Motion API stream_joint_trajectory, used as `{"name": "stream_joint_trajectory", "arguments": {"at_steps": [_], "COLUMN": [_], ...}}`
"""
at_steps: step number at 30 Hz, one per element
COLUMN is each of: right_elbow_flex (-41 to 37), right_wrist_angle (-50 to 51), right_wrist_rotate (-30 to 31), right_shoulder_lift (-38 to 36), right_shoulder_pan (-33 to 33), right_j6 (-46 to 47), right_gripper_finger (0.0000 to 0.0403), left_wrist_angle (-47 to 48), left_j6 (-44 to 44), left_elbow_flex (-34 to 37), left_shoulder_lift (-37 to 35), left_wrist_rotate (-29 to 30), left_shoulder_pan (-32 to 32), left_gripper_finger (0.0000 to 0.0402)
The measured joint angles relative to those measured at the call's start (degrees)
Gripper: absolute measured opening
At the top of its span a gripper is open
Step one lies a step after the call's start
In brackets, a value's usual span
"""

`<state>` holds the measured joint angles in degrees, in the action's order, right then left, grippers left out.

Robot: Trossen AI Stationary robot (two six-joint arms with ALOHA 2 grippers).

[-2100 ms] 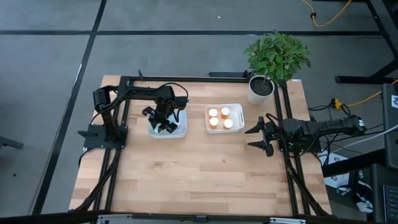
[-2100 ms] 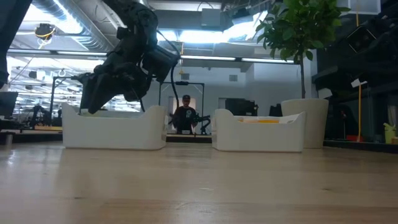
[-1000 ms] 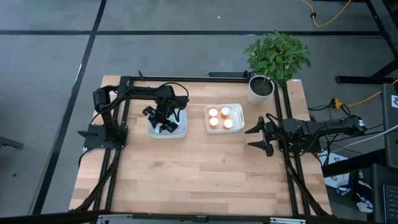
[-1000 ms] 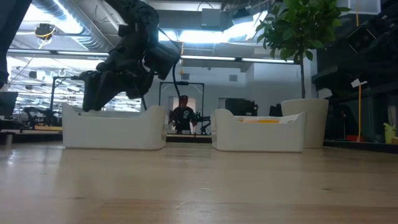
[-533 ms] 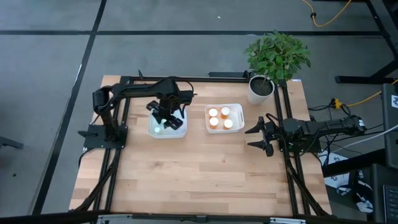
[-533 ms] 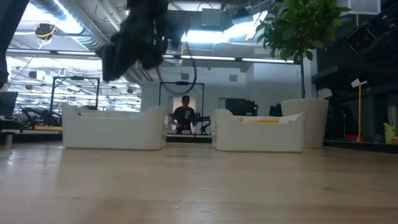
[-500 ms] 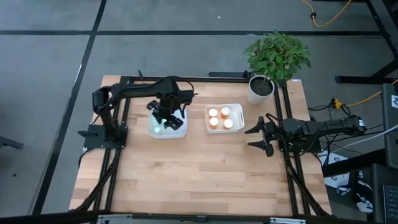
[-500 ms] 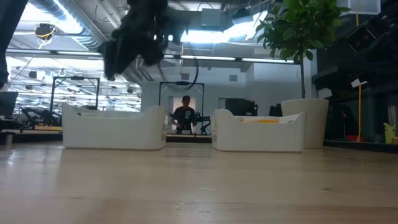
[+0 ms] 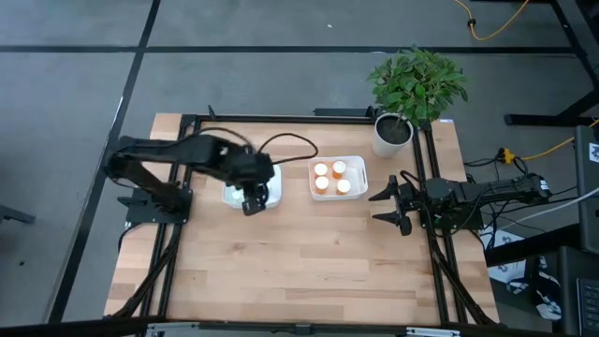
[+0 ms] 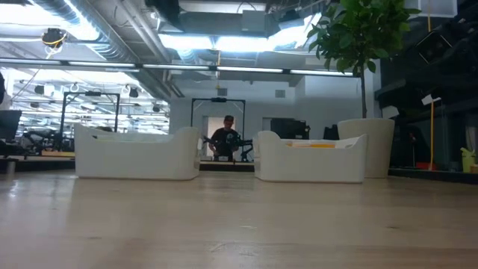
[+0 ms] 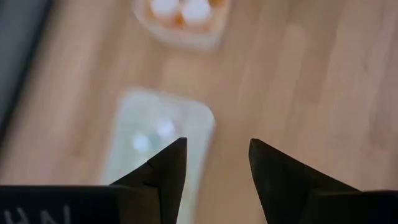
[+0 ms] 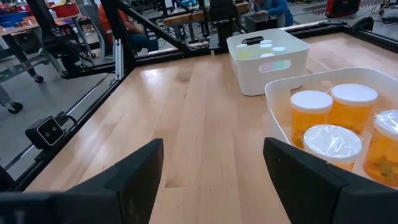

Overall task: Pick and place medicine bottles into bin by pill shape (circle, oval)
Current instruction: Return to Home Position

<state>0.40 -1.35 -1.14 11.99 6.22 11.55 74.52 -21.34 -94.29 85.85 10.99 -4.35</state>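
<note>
Several orange medicine bottles with white caps stand upright in the right white bin. Small pale medicine bottles stand in the left white bin, blurred in the left wrist view. My left gripper hangs open and empty high above that bin's near right corner, pointing steeply down. Only its tip still shows at the top edge of the low view. My right gripper waits open at the table's right edge, pointing level toward the bins.
A potted plant stands at the far right corner. A black frame runs around the wooden table. The table's near half is bare wood. In the low view a person sits far behind the two bins.
My left gripper has risen out of the left bin, up to the top edge of the low view, and come a little toward the table's near edge, turning about its own line as it went. It carries nothing. The pale bottles stay in the bin.
</note>
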Motion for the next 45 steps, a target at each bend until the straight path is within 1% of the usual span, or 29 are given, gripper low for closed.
{"name": "stream_joint_trajectory", "arguments": {"at_steps": [2, 3, 5, 8, 12, 15, 17, 19, 22, 24, 28, 32, 34, 38, 40, 45], "right_elbow_flex": [0.0, 0.0, 0.0, 0.0, 0.0, 0.0, 0.0, 0.0, 0.0, 0.0, 0.0, 0.0, 0.0, 0.0, 0.0, 0.0], "right_wrist_angle": [0.0, 0.0, 0.0, 0.0, 0.0, 0.0, 0.0, 0.0, 0.0, 0.0, 0.0, 0.0, 0.0, 0.0, 0.0, 0.0], "right_wrist_rotate": [0.0, 0.0, 0.0, 0.0, 0.0, 0.0, 0.0, 0.0, 0.0, 0.0, 0.0, 0.0, 0.0, 0.0, 0.0, 0.0], "right_shoulder_lift": [0.0, 0.0, 0.0, 0.0, 0.0, 0.0, 0.0, 0.0, 0.0, 0.0, 0.0, 0.0, 0.0, 0.0, 0.0, 0.0], "right_shoulder_pan": [0.0, 0.0, 0.0, 0.0, 0.0, 0.0, 0.0, 0.0, 0.0, 0.0, 0.0, 0.0, 0.0, 0.0, 0.0, 0.0], "right_j6": [0.0, 0.0, 0.0, 0.0, 0.0, 0.0, 0.0, 0.0, 0.0, 0.0, 0.0, 0.0, 0.0, 0.0, 0.0, 0.0], "right_gripper_finger": [0.0279, 0.0279, 0.0279, 0.0279, 0.0279, 0.0279, 0.0279, 0.0279, 0.0279, 0.0279, 0.0279, 0.0279, 0.0279, 0.0279, 0.0279, 0.0279], "left_wrist_angle": [-3.5, -5.6, -12.1, -22.7, -39.8, -52.7, -59.8, -66.5, -73.6, -75.8, -77.1, -79.0, -78.4, -77.9, -78.0, -77.9], "left_j6": [2.0, 3.3, 6.3, 7.8, 9.8, 10.2, 11.3, 11.6, 11.1, 12.0, 14.2, 15.0, 16.1, 23.0, 24.7, 24.9], "left_elbow_flex": [2.2, 4.0, 9.6, 22.6, 44.0, 58.0, 65.8, 72.7, 80.2, 83.3, 87.9, 92.6, 93.8, 93.7, 93.7, 93.7], "left_shoulder_lift": [-3.1, -4.9, -9.8, -20.1, -35.0, -44.4, -50.3, -55.6, -62.0, -65.2, -71.0, -76.0, -78.3, -78.9, -78.9, -78.9], "left_wrist_rotate": [4.6, 5.3, 4.8, 4.8, 5.5, 10.3, 14.7, 17.6, 18.1, 18.0, 17.7, 15.4, 13.0, 8.0, 7.7, 7.7], "left_shoulder_pan": [-1.6, -1.9, -2.0, -1.0, -0.1, 0.0, 0.0, -0.1, -0.9, -1.4, -1.7, -1.6, -1.5, -1.3, -1.3, -1.3], "left_gripper_finger": [0.0166, 0.0166, 0.0166, 0.0166, 0.0166, 0.0166, 0.0166, 0.0166, 0.0166, 0.0166, 0.0166, 0.0166, 0.0166, 0.0166, 0.0166, 0.0166]}}
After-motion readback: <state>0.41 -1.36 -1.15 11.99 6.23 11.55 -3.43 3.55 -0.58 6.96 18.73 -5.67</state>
